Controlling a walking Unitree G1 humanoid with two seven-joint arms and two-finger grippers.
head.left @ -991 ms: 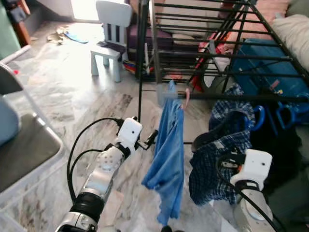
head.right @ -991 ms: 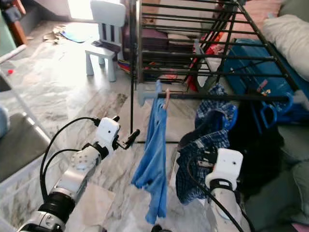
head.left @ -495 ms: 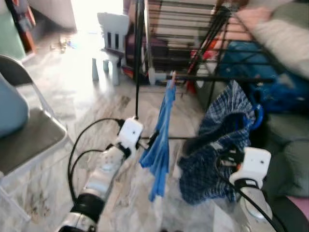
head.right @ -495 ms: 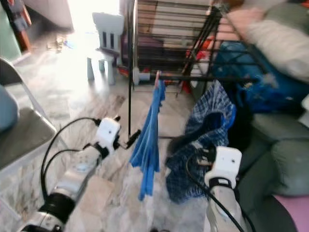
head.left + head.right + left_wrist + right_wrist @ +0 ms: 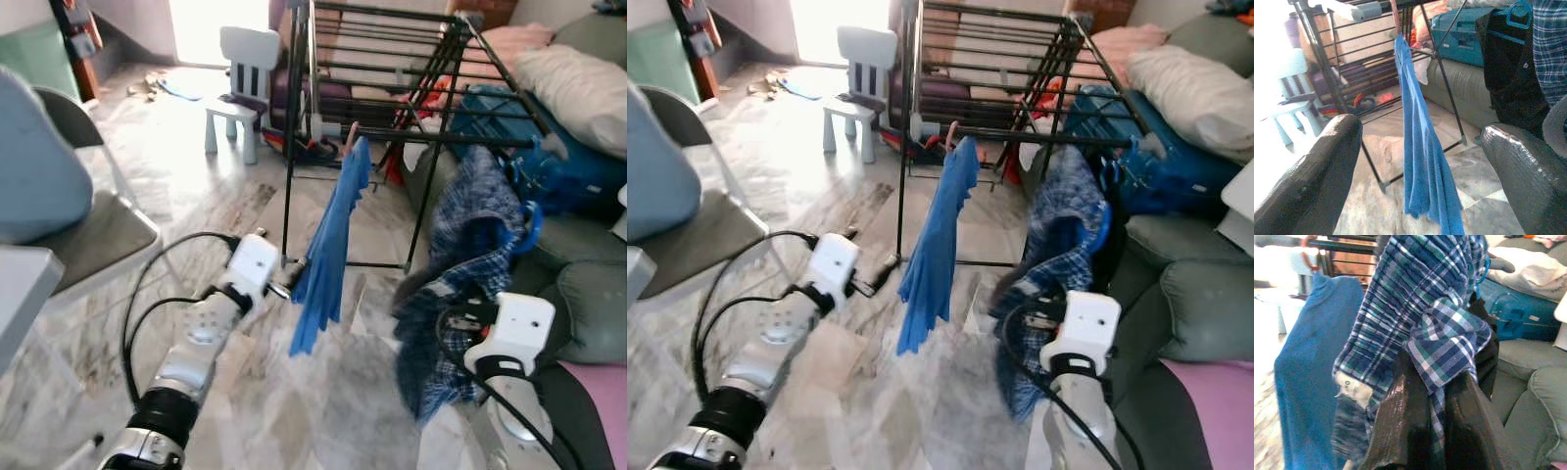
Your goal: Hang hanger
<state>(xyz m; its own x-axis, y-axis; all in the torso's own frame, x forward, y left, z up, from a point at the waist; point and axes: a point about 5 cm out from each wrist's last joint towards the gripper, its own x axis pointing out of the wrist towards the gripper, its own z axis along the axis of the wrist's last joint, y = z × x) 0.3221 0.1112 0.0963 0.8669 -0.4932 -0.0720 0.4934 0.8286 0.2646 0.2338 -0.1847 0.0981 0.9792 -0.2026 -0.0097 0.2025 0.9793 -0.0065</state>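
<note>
Hanger itself hard to make out: only a blue hook (image 5: 530,217) shows at the top of the plaid shirt (image 5: 468,257), the rest buried in cloth. Right gripper (image 5: 1434,431), jaws clenched on the plaid shirt, holds it near the right end of the black wire drying rack (image 5: 392,69). Left gripper (image 5: 1415,147), jaws released and empty, hangs just left of the blue cloth (image 5: 328,250) pegged to the rack's near rail. Marbled tile floor (image 5: 196,196); white child's chair (image 5: 242,88) at the back, left of the rack; grey sofa (image 5: 578,284) right.

blue hanger (image 5: 1104,233) under plaid shirt (image 5: 1050,257), draped, beside drying rack (image 5: 1019,59)
</note>
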